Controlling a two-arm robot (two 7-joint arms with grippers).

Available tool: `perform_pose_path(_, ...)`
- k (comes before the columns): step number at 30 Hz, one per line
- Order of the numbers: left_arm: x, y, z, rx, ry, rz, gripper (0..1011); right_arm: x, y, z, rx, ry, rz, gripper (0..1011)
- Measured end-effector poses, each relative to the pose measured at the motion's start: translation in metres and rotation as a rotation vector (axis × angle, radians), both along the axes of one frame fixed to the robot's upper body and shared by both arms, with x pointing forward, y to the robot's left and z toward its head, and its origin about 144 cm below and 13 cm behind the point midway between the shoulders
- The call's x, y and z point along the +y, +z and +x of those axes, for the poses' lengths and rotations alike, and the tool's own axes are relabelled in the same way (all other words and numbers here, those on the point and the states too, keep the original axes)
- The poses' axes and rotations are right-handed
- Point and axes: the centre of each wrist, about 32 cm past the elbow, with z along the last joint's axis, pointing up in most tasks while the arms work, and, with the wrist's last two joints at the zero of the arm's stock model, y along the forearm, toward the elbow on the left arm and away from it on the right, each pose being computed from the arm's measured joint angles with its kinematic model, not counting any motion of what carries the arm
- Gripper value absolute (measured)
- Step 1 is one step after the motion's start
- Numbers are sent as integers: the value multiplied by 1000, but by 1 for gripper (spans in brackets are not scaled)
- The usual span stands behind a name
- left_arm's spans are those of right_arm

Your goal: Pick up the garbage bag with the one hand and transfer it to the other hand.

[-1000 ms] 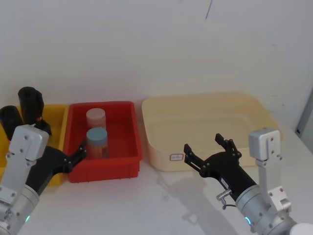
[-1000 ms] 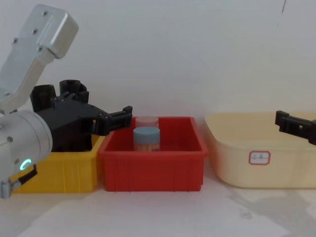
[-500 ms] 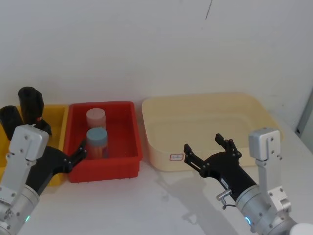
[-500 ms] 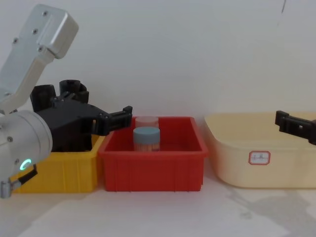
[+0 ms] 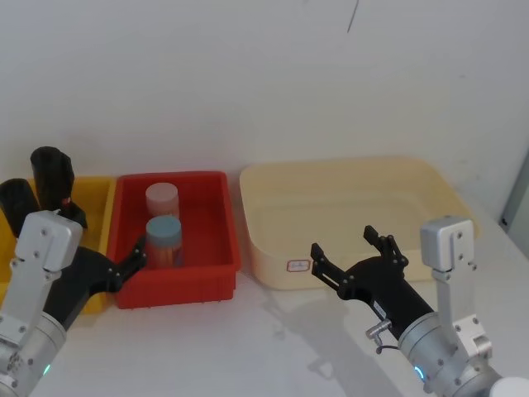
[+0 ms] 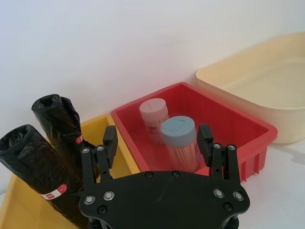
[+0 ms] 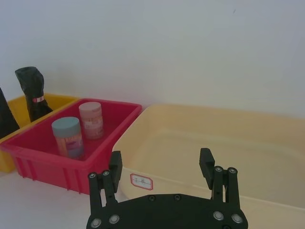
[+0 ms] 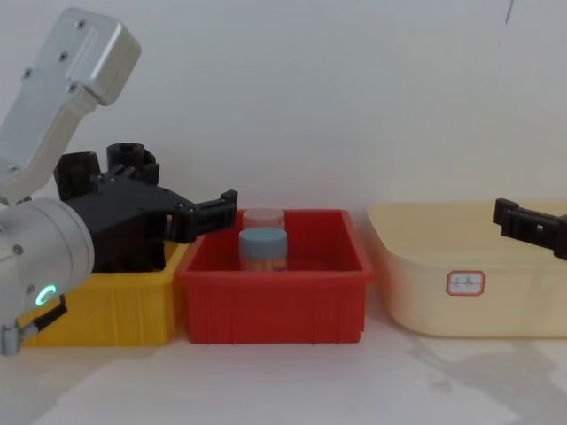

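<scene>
Before the yellow bin (image 5: 99,198), we hold our left tool (image 6: 157,137) level, fingers apart and empty, near the bag (image 6: 28,157); our right tool (image 5: 343,241), likewise spread, hovers before the tub (image 5: 347,164).

My left fingers (image 6: 110,140) are spread wide, held low on my left; my right fingers (image 7: 116,164) are spread too, reaching forward.

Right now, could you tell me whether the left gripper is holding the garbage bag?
No, the left gripper has its jaws open and empty, while the garbage bag sits in the yellow bin.
</scene>
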Motion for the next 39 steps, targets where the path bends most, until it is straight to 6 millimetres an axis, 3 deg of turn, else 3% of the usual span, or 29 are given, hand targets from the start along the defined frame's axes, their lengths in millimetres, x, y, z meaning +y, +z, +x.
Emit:
perform_pose_path(20,3,-2,-15,17,-2,-18,1001,0,1,-3,-2,6,9,1000)
perform_pose_path(39,33,8,-41,71,23,-115,1001,-1,3,-6,-8,13,18,1000)
